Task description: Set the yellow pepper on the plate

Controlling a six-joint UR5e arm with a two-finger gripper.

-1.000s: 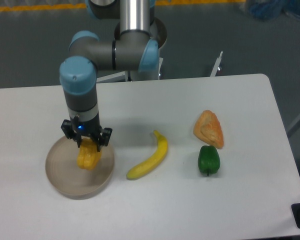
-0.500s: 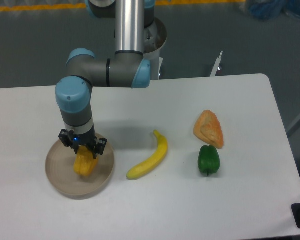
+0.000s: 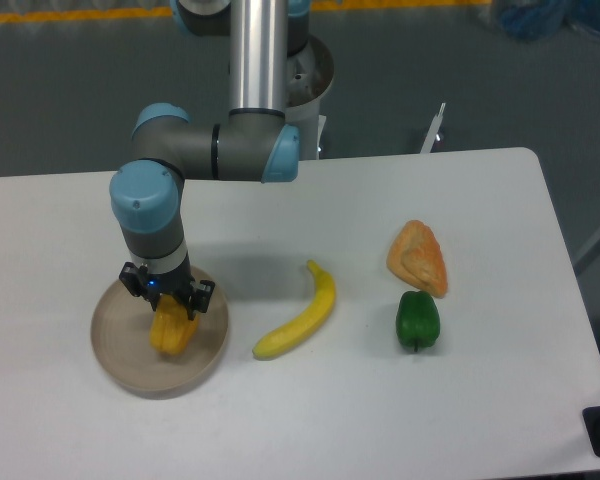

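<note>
Lumpy golden-yellow pepper [image 3: 170,332] gripped in the closed pincer [image 3: 169,316], over the round beige plate [image 3: 125,368].
A curved yellow banana [image 3: 300,316], green pepper [image 3: 418,320] and orange wedge [image 3: 418,257] lie apart on the white surface [image 3: 380,420].

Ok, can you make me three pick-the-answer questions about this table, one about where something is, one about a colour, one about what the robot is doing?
1. Where is the yellow pepper?
A. over the plate
B. beside the banana
C. at the table's right edge

2. What colour is the pepper below the orange item?
A. red
B. green
C. purple

3. What are the gripper jaws doing?
A. hanging empty
B. holding the banana
C. shut on the yellow pepper

Answers: 1 A, the plate lies under it. 2 B, it is plainly green. 3 C, the jaws sit around its top.
</note>
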